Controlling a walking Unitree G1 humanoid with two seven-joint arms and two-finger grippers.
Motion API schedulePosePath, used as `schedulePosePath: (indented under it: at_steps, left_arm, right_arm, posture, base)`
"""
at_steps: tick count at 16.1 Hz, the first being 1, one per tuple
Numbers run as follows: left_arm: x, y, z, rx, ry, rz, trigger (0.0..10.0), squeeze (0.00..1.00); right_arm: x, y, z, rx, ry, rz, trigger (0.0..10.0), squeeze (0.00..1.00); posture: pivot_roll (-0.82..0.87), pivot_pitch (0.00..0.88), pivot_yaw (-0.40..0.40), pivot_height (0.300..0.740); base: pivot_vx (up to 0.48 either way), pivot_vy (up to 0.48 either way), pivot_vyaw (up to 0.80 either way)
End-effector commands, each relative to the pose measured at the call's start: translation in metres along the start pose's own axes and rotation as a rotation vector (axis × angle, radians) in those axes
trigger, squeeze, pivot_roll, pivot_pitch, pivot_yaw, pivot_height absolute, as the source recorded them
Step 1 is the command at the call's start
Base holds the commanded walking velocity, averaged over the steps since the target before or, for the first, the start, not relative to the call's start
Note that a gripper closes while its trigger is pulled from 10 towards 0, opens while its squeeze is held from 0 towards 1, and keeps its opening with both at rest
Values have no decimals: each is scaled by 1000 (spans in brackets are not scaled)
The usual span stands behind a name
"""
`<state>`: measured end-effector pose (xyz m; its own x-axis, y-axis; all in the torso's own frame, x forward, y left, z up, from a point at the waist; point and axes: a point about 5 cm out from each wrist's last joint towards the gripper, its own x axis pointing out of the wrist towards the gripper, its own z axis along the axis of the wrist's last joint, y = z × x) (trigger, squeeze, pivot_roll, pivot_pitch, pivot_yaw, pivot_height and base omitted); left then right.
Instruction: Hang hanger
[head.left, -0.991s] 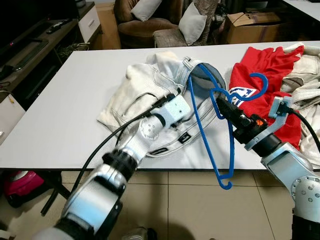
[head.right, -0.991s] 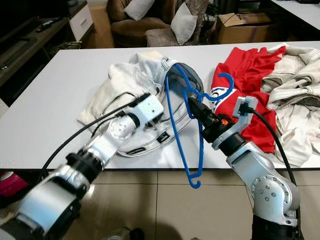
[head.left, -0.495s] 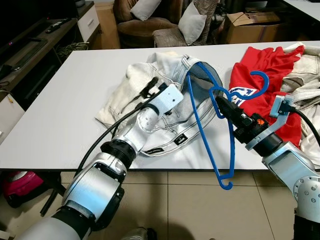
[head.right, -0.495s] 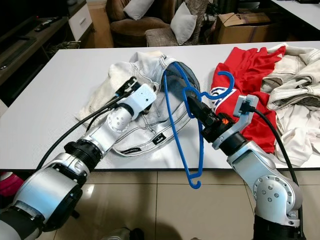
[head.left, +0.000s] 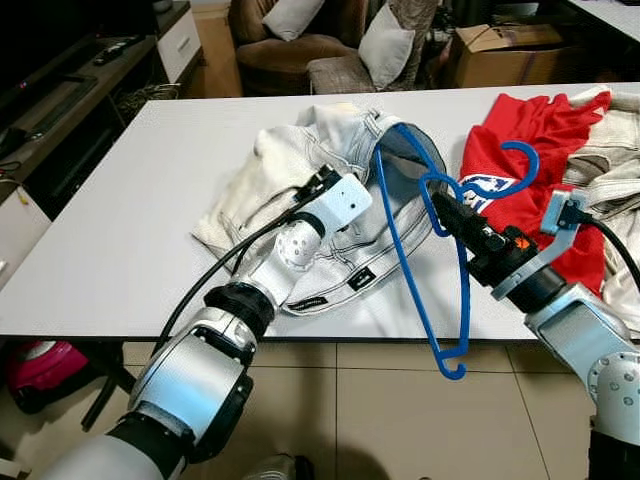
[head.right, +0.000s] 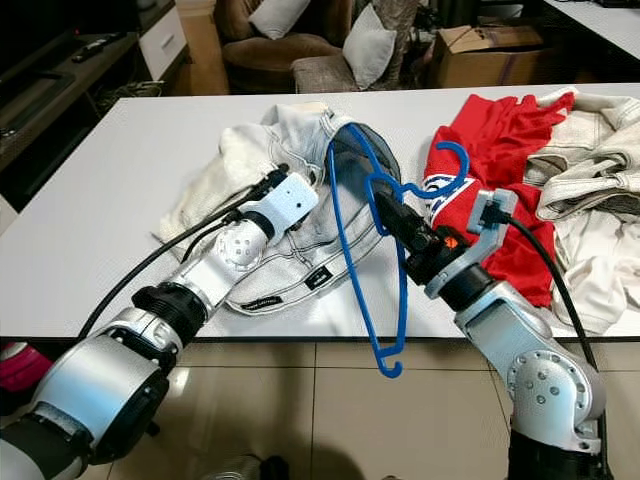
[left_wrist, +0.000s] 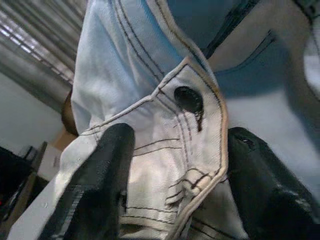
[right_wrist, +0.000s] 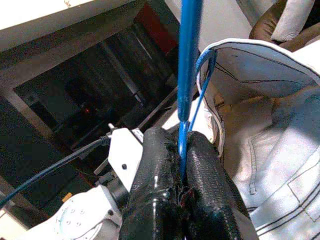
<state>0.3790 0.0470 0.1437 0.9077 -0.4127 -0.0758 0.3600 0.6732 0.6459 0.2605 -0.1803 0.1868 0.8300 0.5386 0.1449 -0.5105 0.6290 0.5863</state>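
Observation:
Pale denim jeans (head.left: 285, 165) lie on the white table (head.left: 120, 210), waist opening toward the right. My left gripper (head.left: 318, 184) is open at the waistband; in the left wrist view its fingers (left_wrist: 95, 185) stand on either side of the waistband's buttonhole tab (left_wrist: 187, 100). My right gripper (head.left: 441, 206) is shut on the blue plastic hanger (head.left: 400, 250), near its neck (right_wrist: 184, 100). The hanger's upper shoulder reaches into the jeans' waist opening. Its hook (head.left: 518, 165) lies over a red shirt (head.left: 530, 125), and its lower end hangs past the table's front edge.
White garments (head.left: 615, 150) are piled at the table's right end. Behind the table stand a brown sofa with pillows (head.left: 300, 40) and a cardboard box (head.left: 500, 45). A TV stand (head.left: 60, 100) runs along the left. A pink object (head.left: 35, 365) sits on the tiled floor.
My left gripper shifted a little and rose slightly at the waistband with its fingers around the tab. The right gripper and hanger have stayed nearly still.

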Motion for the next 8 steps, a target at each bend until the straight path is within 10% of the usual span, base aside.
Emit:
schedulePosePath:
  at_steps: [1,8]
  left_arm:
    - [1,4,-1,-10,16,-4,0,0]
    - [-4,11,-26,9,161,2,0,0]
  right_arm:
    - [3,8,4,-16,-13,36,10000,0]
    - [2,7,6,-20,-26,32,10000,0]
  posture:
    - [-219,0,85,740]
    - [-218,0,88,740]
  base:
    - [0,0,0]
    - [0,0,0]
